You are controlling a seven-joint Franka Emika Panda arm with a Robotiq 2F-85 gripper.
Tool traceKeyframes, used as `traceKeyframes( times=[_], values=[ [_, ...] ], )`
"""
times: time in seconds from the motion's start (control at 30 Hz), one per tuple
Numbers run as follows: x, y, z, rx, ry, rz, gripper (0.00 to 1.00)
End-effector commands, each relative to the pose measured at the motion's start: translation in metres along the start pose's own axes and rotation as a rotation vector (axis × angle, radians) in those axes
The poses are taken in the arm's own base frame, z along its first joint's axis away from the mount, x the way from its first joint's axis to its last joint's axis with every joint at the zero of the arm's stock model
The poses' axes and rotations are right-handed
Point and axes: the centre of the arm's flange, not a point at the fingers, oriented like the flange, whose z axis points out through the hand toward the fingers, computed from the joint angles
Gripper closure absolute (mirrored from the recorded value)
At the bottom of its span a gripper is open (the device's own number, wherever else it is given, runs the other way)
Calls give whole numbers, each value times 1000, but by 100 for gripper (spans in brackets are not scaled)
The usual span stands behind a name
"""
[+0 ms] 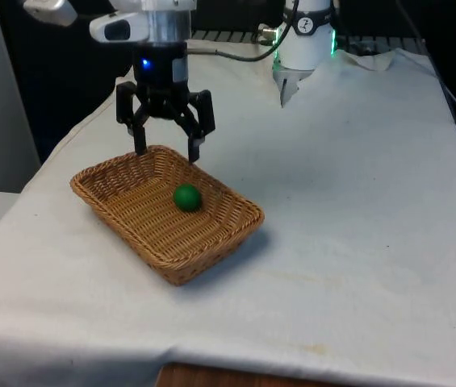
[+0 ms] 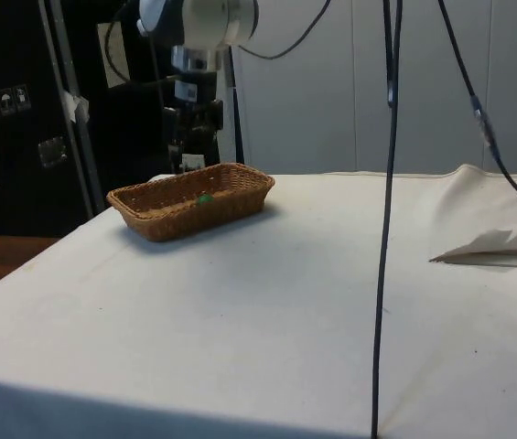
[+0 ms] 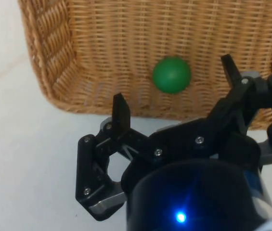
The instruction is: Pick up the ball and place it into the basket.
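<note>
While claw [image 1: 165,151] hovers spread, ball [image 1: 186,197] sits in basket [image 1: 211,239].

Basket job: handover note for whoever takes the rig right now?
Pincer: open, holding nothing, above the basket's far rim.
Green ball: lying on the floor of the wicker basket, free of the fingers; the wrist view shows it near the basket's lower edge.
Basket sits on the white cloth, towards the front view's left.
Done: ball is in the basket, released.
Left: nothing on the ball; probably just lift the arm clear of the rim.
</note>
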Motion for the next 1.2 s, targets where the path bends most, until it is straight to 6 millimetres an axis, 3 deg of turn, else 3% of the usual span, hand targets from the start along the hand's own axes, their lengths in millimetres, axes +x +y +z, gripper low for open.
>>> traceKeyframes(
  times=[0.0, 0.67, 1.17],
  values=[
    [-2, -2, -6, -6, -6, -3, 0],
    [-2, -29, -59, 14, -53, -83, 0],
    [-7, -37, -73, 58, -99, -122, 0]
  ],
)
